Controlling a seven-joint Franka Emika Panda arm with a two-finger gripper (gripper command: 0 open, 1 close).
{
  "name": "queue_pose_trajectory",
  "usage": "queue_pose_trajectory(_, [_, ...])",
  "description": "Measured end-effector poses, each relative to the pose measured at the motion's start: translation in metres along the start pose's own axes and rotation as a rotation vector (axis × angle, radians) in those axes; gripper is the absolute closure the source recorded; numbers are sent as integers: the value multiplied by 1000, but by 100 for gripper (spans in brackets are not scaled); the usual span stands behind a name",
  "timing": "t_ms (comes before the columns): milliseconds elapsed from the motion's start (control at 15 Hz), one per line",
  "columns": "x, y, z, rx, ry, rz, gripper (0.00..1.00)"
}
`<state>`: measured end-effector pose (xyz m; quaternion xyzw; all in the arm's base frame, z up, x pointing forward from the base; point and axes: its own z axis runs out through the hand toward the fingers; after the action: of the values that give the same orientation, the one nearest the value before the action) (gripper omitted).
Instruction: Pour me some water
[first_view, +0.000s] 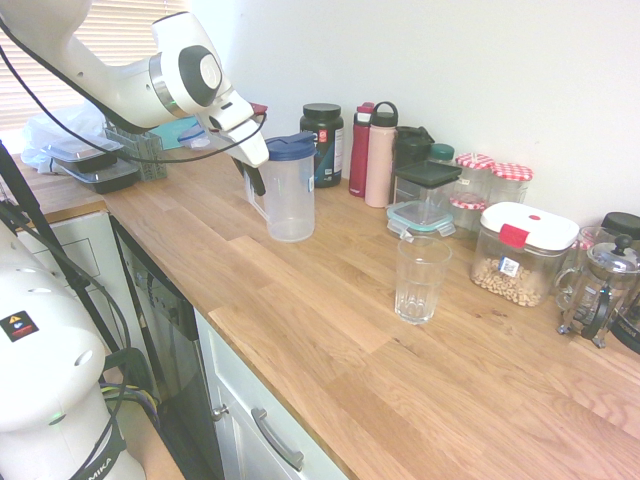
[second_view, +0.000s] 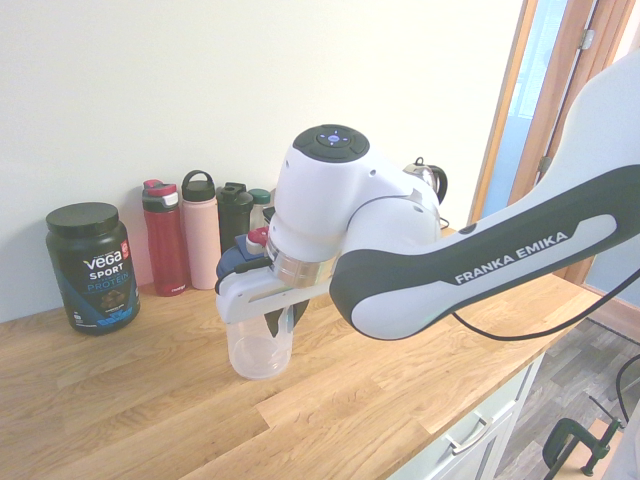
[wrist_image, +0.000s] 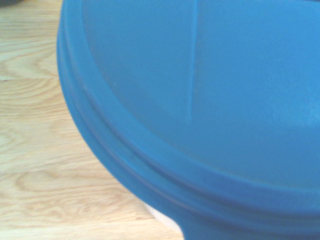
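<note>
On a wooden counter (first_view: 300, 300), the robot's gripper (first_view: 254, 178) is clamped shut on the handle of a clear, blue-lidded pitcher (first_view: 289, 188), apparently the grasping step; next it likely must lift and tip it over the empty glass (first_view: 421, 279) standing well apart.

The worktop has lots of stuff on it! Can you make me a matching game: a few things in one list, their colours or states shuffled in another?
Things:
1. jug
2. drinking glass
3. protein tub
4. tall bottle with loop cap

Descriptions:
A. pink
B. black, with white lettering
C. empty, standing alone in mid-worktop
D. clear with a blue lid, its handle in the gripper

Pairs: 1-D, 2-C, 3-B, 4-A
</note>
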<state>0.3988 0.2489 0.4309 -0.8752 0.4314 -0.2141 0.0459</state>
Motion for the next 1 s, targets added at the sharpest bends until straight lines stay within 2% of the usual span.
queue_pose_trajectory(400, [-6, 0, -7, 28, 5, -10, 100])
queue_pose_trajectory(667, [1, 10, -36, 67, 35, -10, 100])
queue_pose_trajectory(867, [11, 24, -68, 49, 34, -75, 100])
queue_pose_trajectory(1000, [26, 47, -94, 17, 1, -170, 100])
